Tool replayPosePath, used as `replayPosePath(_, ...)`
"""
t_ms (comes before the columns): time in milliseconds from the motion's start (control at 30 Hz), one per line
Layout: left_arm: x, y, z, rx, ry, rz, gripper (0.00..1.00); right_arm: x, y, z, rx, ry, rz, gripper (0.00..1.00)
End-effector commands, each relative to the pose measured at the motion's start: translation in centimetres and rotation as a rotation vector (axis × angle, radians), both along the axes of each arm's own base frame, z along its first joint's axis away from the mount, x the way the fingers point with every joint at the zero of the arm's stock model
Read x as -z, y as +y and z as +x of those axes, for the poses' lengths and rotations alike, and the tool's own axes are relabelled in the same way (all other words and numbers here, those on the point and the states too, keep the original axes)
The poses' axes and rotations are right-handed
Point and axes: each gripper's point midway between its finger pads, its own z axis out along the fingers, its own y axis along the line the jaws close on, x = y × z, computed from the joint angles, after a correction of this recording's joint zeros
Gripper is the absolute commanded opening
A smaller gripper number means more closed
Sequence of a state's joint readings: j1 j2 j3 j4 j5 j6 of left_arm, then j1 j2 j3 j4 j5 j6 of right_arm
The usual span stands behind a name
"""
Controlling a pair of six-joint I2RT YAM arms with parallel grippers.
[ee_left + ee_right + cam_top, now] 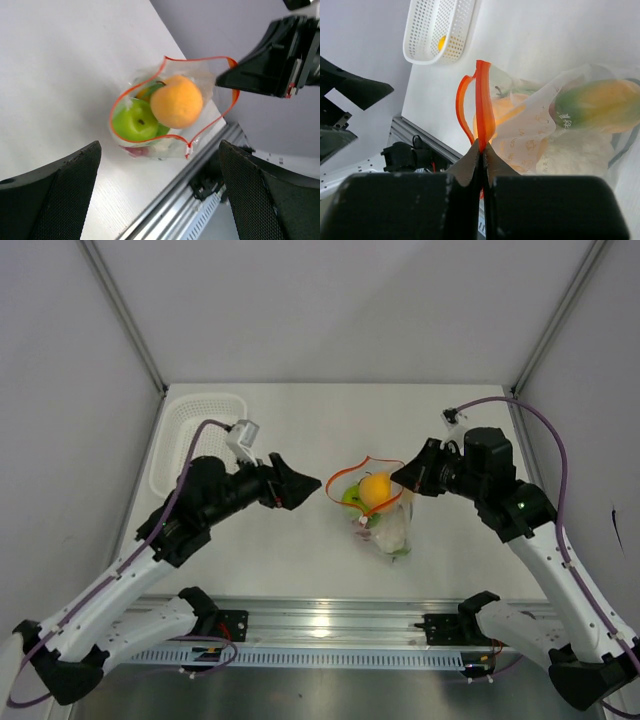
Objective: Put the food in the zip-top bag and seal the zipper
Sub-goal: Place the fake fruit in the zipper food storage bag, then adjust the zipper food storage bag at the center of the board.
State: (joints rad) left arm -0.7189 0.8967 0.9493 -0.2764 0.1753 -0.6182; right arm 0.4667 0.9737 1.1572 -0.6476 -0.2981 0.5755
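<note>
From above, the zip-top bag (392, 530) is hanging from the right fingers with the food (375, 488) inside, left fingers (298, 483) spread wide beside it. The left wrist view is showing the zipper (195, 59) gaping. In the right wrist view the right fingers (465, 167) are clamping its end, so sealing is likely beginning and calling for a pinch run along the strip.

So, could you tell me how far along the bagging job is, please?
Done: the orange ball and green apple sit in the zip-top bag. In hand: the right tool is shut on the zipper at the gaping mouth; the left tool hangs open, apart from it. Left: a small yellow piece in the white basket, then sealing.
</note>
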Motion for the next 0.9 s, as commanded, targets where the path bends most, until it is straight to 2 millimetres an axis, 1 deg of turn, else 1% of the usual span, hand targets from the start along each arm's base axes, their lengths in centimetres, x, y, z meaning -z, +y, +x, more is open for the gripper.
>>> replayPosePath(0,1.2,3.6,2.4,-0.198,-0.035,0.063,0.99,-5.4,0.7,-0.1,-0.044,-0.134,0.115,0.00)
replayPosePath(33,1.8,4.0,2.6,-0.210,-0.015,0.080,0.99,-5.2,0.7,0.0,-0.043,-0.129,0.110,0.00)
replayPosePath(67,3.2,4.7,3.2,-0.244,0.019,0.124,0.99,-4.9,0.7,0.2,-0.040,-0.117,0.105,0.00)
replayPosePath(100,4.2,4.8,3.3,-0.244,0.042,0.146,0.99,-4.4,0.8,0.2,-0.042,-0.102,0.105,0.00)
replayPosePath(133,5.1,5.0,3.5,-0.248,0.068,0.165,1.00,-4.4,1.0,0.1,-0.047,-0.092,0.118,0.00)
replayPosePath(167,6.6,4.1,3.0,-0.184,0.127,0.179,0.99,-4.4,1.3,-0.2,-0.069,-0.088,0.137,0.00)
replayPosePath(200,7.5,3.9,3.1,-0.156,0.161,0.176,0.99,-4.5,1.5,-0.2,-0.077,-0.095,0.151,0.00)
replayPosePath(233,8.3,3.2,2.9,-0.107,0.193,0.166,0.99,-4.7,1.6,-0.4,-0.085,-0.099,0.160,0.00)
replayPosePath(267,9.2,1.6,2.4,-0.013,0.236,0.143,0.98,-4.7,1.7,-0.4,-0.090,-0.095,0.163,0.00)
replayPosePath(333,10.0,0.5,2.3,0.033,0.282,0.129,0.95,-4.7,1.7,-0.5,-0.093,-0.095,0.157,0.00)
replayPosePath(367,10.5,-0.4,2.4,0.064,0.304,0.103,0.94,-4.8,1.6,-0.5,-0.092,-0.096,0.158,0.00)
replayPosePath(500,11.1,-1.6,2.9,0.086,0.324,0.065,0.91,-5.1,1.6,-0.8,-0.097,-0.098,0.167,0.00)
replayPosePath(600,10.7,-2.4,3.0,0.110,0.319,0.041,0.89,-4.7,1.6,-0.9,-0.097,-0.085,0.162,0.00)
replayPosePath(667,10.4,-2.6,2.9,0.113,0.321,0.031,0.87,-4.3,1.5,-0.9,-0.092,-0.077,0.157,0.00)
replayPosePath(700,10.7,-2.5,2.7,0.110,0.325,0.030,0.86,-4.1,1.5,-0.9,-0.092,-0.074,0.153,0.00)
replayPosePath(767,9.9,-2.4,2.9,0.092,0.296,0.008,0.84,-3.6,1.4,-0.8,-0.085,-0.065,0.144,0.00)
replayPosePath(800,10.3,-2.2,2.8,0.084,0.298,0.009,0.84,-3.4,1.4,-0.8,-0.084,-0.062,0.141,0.00)
replayPosePath(867,10.4,-2.3,2.8,0.088,0.305,0.007,0.83,-3.2,1.5,-0.8,-0.092,-0.058,0.144,0.00)
